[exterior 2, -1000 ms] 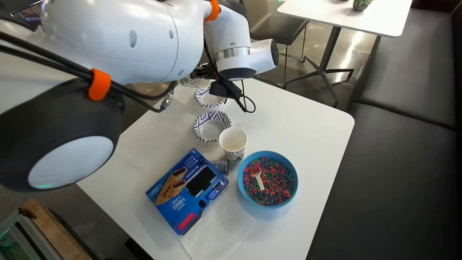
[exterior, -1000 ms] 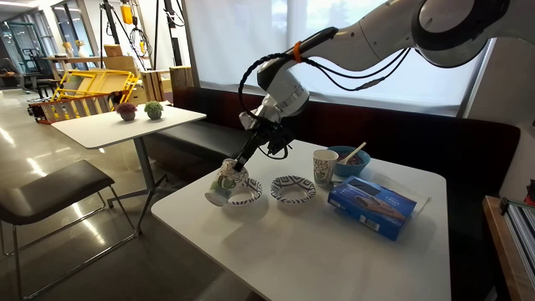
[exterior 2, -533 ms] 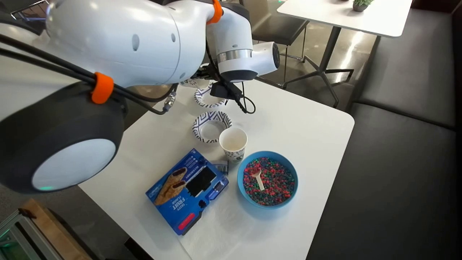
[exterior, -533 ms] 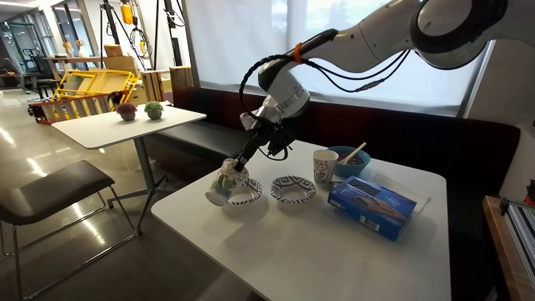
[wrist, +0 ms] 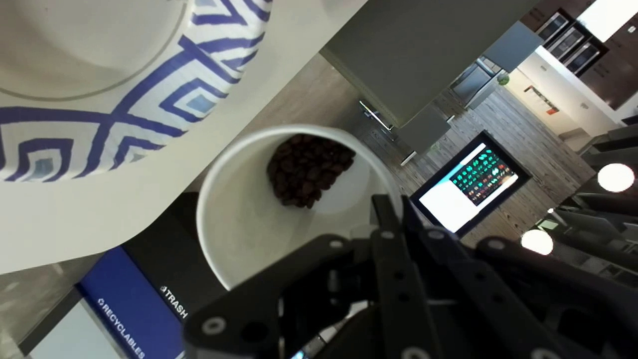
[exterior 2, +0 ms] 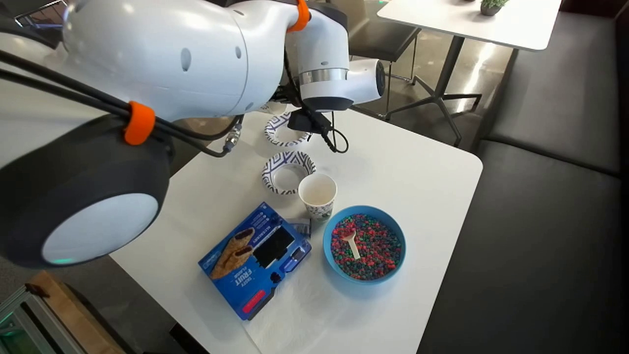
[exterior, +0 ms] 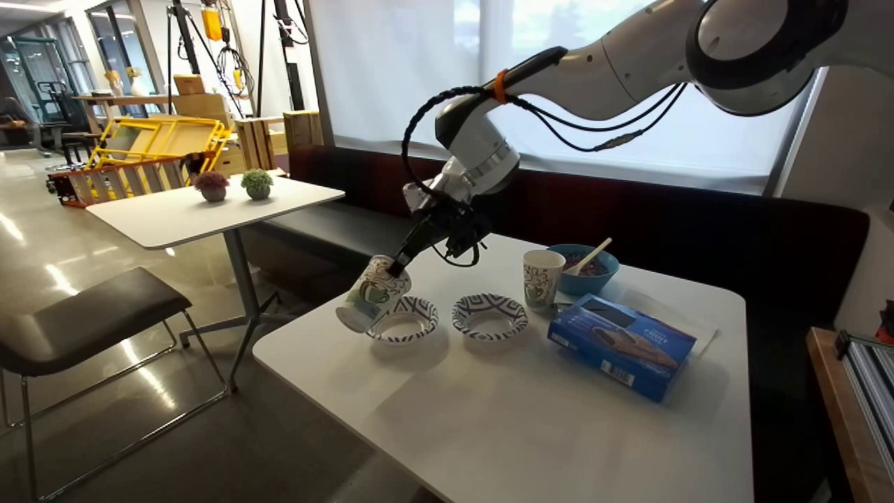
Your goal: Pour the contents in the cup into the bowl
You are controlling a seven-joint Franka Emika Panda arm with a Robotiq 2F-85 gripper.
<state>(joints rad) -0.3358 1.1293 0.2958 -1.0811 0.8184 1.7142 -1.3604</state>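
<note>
My gripper (exterior: 397,270) is shut on the rim of a white paper cup (exterior: 370,299) with a swirl and green cup print. The cup is held in the air, tilted, its base pointing down and away from the arm. In the wrist view my fingertips (wrist: 394,202) pinch one side of the wall of the cup (wrist: 232,219). Dark brown bean-like pieces (wrist: 306,169) lie at its bottom. The bowl (exterior: 422,309), white with a blue-patterned rim, sits on the table beside and below the cup; it also shows in the wrist view (wrist: 149,94). The arm mostly hides the cup in an exterior view (exterior 2: 275,107).
A second patterned bowl (exterior: 489,302) sits alongside. A similar printed cup (exterior: 542,279) stands upright near a blue bowl (exterior 2: 339,268) of colourful cereal with a spoon (exterior 2: 353,246). A blue box (exterior: 621,346) lies in front of them. The table edge (exterior: 307,388) is close to the held cup.
The held cup has risen slightly and shifted a little away from the bowl, tilting slightly more. More of the bowl shows. My gripper stays shut on the cup.
</note>
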